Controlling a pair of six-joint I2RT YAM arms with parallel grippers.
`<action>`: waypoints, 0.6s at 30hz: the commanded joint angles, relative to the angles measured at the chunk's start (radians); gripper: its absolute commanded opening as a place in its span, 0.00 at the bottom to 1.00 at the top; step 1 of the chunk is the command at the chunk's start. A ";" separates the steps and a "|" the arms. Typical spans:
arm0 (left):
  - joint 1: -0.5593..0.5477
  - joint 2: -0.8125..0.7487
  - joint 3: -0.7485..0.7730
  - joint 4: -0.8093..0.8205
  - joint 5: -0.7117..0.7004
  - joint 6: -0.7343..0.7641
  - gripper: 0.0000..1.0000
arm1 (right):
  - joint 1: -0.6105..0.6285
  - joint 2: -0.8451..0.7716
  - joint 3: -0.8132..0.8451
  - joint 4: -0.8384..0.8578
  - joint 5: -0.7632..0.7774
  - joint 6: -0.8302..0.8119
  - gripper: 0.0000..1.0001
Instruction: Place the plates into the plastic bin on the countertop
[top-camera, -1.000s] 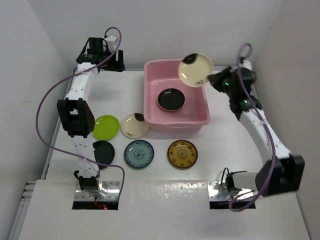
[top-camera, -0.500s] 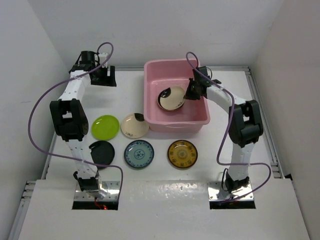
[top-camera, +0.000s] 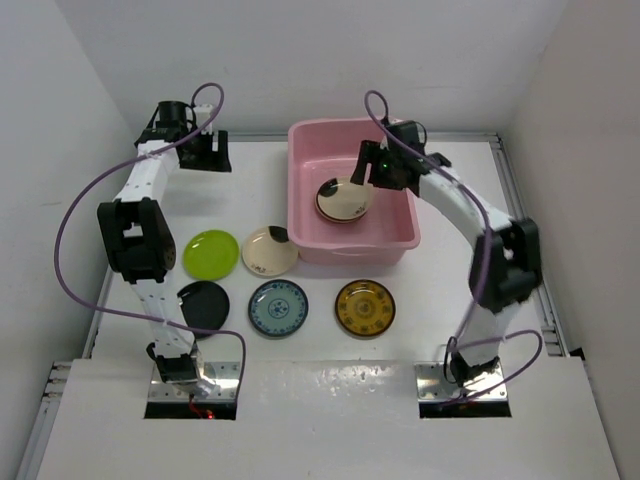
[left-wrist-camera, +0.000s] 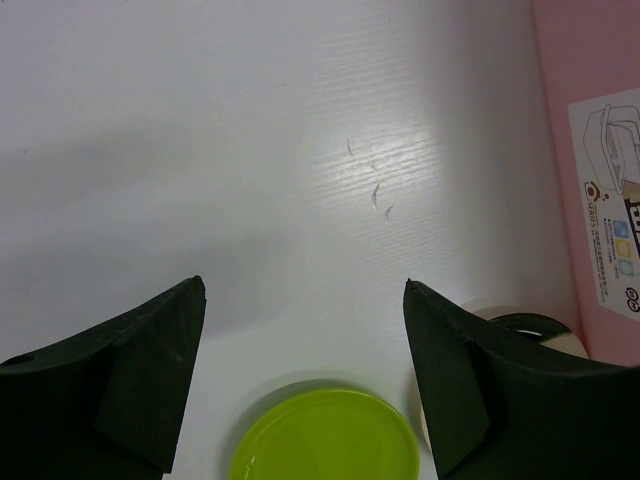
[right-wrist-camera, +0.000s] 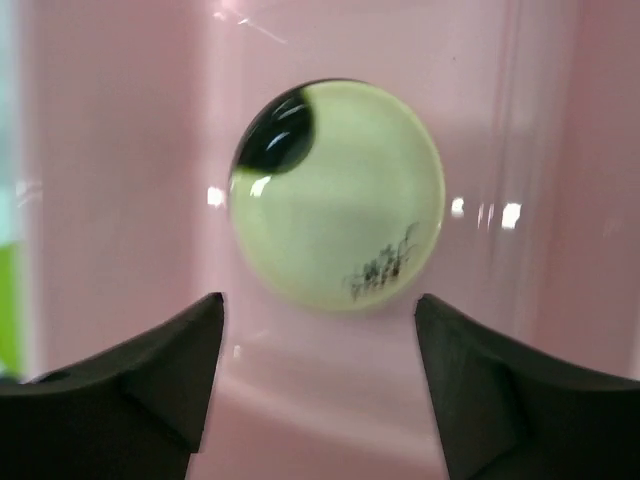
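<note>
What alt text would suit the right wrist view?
A cream plate with a black patch lies stacked on another plate in the pink bin. The open right end effector hovers above it, black fingers at the frame's bottom.

White label (left-wrist-camera: 607, 200) stuck on outer wall of the plastic bin (left-wrist-camera: 556, 90), left wrist view, line drawing of a tub plus small coloured icons, print too small to read, no legible text, brand or number elsewhere

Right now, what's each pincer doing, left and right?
Left pincer: open, empty, over the countertop.
Right pincer: open, empty, above the cream plate lying in the plastic bin.
</note>
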 joint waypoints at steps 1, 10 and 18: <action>0.007 -0.064 0.035 0.011 0.026 0.013 0.82 | 0.011 -0.344 -0.175 0.068 0.005 -0.046 0.69; 0.052 -0.206 -0.136 0.011 0.017 0.022 0.80 | 0.122 -0.961 -0.814 -0.085 -0.008 0.151 0.52; 0.119 -0.459 -0.385 0.011 -0.062 0.062 0.80 | 0.146 -1.161 -1.259 0.003 -0.006 0.316 0.57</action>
